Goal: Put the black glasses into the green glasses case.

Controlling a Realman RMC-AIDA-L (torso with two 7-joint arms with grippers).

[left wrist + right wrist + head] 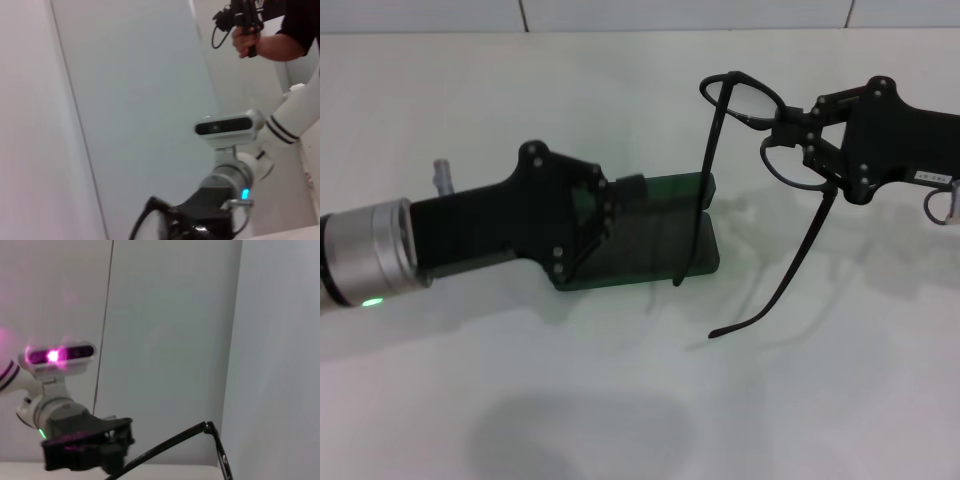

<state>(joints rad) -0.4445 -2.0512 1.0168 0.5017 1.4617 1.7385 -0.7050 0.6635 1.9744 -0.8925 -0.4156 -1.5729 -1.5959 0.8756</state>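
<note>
While the right claw pinches the black glasses at the bridge, they hang above the white table.
Temple arms unfolded, trailing toward the robot, one crossing over the open green glasses case; left claw is shut in the air above the case.

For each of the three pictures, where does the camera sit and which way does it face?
Head view: on the robot's head, looking down at the table; both arms show, right end effector holding the black glasses beside the green glasses case, left end effector high above the case.
Left wrist view: faces up and across to the wall; right arm and glasses show.
Right wrist view: faces across to the left arm; glasses show.
Shared: all three show the glasses.
</note>
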